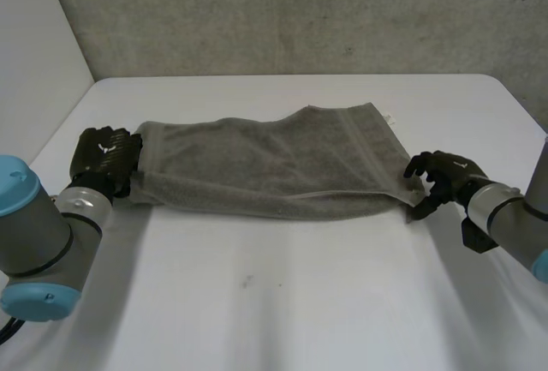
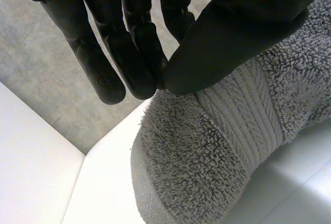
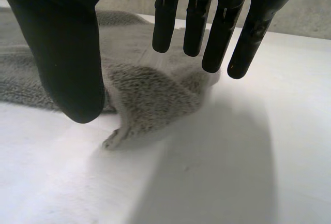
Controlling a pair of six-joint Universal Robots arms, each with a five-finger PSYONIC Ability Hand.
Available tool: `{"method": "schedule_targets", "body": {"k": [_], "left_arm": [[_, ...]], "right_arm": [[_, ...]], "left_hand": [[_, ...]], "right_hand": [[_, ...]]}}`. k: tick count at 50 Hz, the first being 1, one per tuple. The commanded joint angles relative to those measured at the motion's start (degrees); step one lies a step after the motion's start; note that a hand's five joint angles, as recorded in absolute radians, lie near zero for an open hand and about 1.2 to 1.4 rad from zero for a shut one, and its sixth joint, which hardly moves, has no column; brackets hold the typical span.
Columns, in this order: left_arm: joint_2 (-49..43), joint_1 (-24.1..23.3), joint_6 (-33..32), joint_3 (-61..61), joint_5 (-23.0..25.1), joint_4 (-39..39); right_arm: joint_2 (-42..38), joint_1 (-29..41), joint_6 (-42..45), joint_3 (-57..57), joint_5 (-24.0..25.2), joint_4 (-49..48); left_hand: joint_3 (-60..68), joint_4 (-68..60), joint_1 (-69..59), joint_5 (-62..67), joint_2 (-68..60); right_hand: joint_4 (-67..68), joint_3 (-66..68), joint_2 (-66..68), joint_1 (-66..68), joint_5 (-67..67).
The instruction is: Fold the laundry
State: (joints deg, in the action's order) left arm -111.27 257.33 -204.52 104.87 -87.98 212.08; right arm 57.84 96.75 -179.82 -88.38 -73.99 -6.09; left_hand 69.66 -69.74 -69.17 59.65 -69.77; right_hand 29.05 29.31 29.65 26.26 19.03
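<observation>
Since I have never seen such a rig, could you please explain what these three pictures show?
This is a robot with two arms at a white table, each ending in a black hand. The wide picture looks down from a camera between the arms; the two close ones come from cameras on the wrists, looking along each palm. A grey towel, apparently folded once, lies across the table. The left hand grips the towel's left end, held above the table. The right hand is open at the near right corner, holding nothing.
</observation>
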Motion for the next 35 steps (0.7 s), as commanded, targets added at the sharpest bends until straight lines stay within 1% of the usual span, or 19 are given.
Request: {"method": "schedule_targets", "body": {"k": [1,7,9,10,12,14,15,17,20,22,23,25,26,28,29,31,32,34,35], "left_arm": [[0.09,-0.08,0.0,0.07,0.0,-0.09],[0.18,0.01,0.0,0.07,0.0,-0.09],[0.18,0.1,0.0,0.07,0.0,-0.17],[0.18,0.1,0.0,0.07,0.0,-0.18],[0.27,0.1,0.0,0.07,-0.09,-0.35],[0.88,0.27,0.0,0.42,-0.09,-0.53],[0.88,0.28,0.0,0.42,-0.09,-0.53],[1.58,0.36,-0.09,0.95,-0.09,-0.61],[2.03,0.36,-0.18,1.04,-0.09,-0.79],[2.9,0.36,-0.44,1.3,-0.17,-1.75],[2.91,0.36,-0.44,1.3,-0.17,-1.76],[4.3,0.28,-0.53,1.13,-0.17,-4.38],[4.31,0.28,-0.53,1.13,-0.17,-4.39],[7.46,0.36,-0.53,0.25,-0.09,-8.42],[7.48,0.36,-0.53,0.25,-0.09,-8.44],[11.67,0.02,-0.44,-1.15,0.0,-12.46],[11.69,0.01,-0.44,-1.16,0.0,-12.48],[16.59,-0.69,-0.27,-3.52,0.0,-16.15],[16.62,-0.69,-0.26,-3.53,0.0,-16.17]], "right_arm": [[-2.63,2.91,0.09,0.75,-4.66,-2.96],[-4.66,3.79,0.35,2.68,-5.81,-4.37],[-4.84,3.79,1.13,3.39,-7.29,-4.55],[-4.84,3.79,1.14,3.39,-7.3,-4.55],[-4.23,3.53,1.4,3.39,-8.53,-4.99],[-2.48,3.27,2.98,3.48,-9.94,-5.51],[-2.47,3.27,2.99,3.48,-9.94,-5.52],[-0.54,3.18,6.39,2.86,-9.5,-5.6],[-0.36,3.18,9.23,2.86,-9.15,-4.9],[0.43,3.01,16.22,1.81,-7.14,-3.68],[0.43,3.0,16.26,1.81,-7.13,-3.67],[2.53,1.52,23.69,1.28,-4.85,-1.48],[2.54,1.51,23.73,1.28,-4.84,-1.47],[6.74,-0.15,29.15,1.8,-3.7,1.06],[6.76,-0.16,29.18,1.81,-3.7,1.08],[12.88,-0.16,31.72,3.2,-3.09,4.75],[12.91,-0.16,31.73,3.21,-3.09,4.77],[19.73,-0.34,32.34,6.62,-2.91,8.53],[19.77,-0.34,32.34,6.64,-2.91,8.55]], "left_hand": [[10.34,-10.26,-10.83,10.35,-10.23],[10.34,-10.26,-10.83,10.35,-10.23],[10.34,-10.26,-10.83,10.35,-10.23],[10.34,-10.26,-10.83,10.35,-10.23],[10.34,-10.26,-10.83,10.35,-10.23],[10.34,-10.26,-10.83,10.35,-10.23],[10.34,-10.26,-10.83,10.35,-10.23],[10.34,-10.26,-10.83,10.35,-10.23],[10.34,-10.26,-10.83,10.35,-10.23],[10.34,-10.26,-10.83,10.35,-10.23],[10.34,-10.26,-10.83,10.35,-10.23],[10.34,-10.26,-10.83,10.35,-10.23],[10.34,-10.26,-10.83,10.35,-10.23],[10.34,-10.26,-10.83,10.35,-10.23],[10.34,-10.26,-10.83,10.35,-10.23],[10.34,-10.26,-10.83,10.35,-10.23],[10.34,-10.26,-10.83,10.35,-10.23],[10.34,-10.26,-10.83,10.35,-10.23],[10.34,-10.26,-10.83,10.35,-10.23]], "right_hand": [[3.4,3.14,2.8,6.19,3.42],[6.1,5.84,5.5,8.89,6.11],[13.13,12.86,12.52,15.91,13.14],[13.17,12.9,12.56,15.95,13.18],[17.88,17.61,17.27,20.66,17.89],[29.08,28.82,28.48,31.87,29.09],[29.15,28.88,28.54,31.93,29.16],[50.85,50.58,50.24,53.63,50.86],[50.95,50.69,50.35,53.74,50.97],[50.95,50.69,50.35,53.74,50.97],[50.95,50.69,50.35,53.74,50.97],[50.95,50.69,50.35,53.74,50.97],[50.95,50.69,50.35,53.74,50.97],[50.95,50.69,50.35,53.74,50.97],[50.95,50.69,50.35,53.74,50.97],[50.95,50.69,50.35,53.74,50.97],[50.95,50.69,50.35,53.74,50.97],[50.95,50.69,50.35,53.74,50.97],[50.95,50.69,50.35,53.74,50.97]]}}
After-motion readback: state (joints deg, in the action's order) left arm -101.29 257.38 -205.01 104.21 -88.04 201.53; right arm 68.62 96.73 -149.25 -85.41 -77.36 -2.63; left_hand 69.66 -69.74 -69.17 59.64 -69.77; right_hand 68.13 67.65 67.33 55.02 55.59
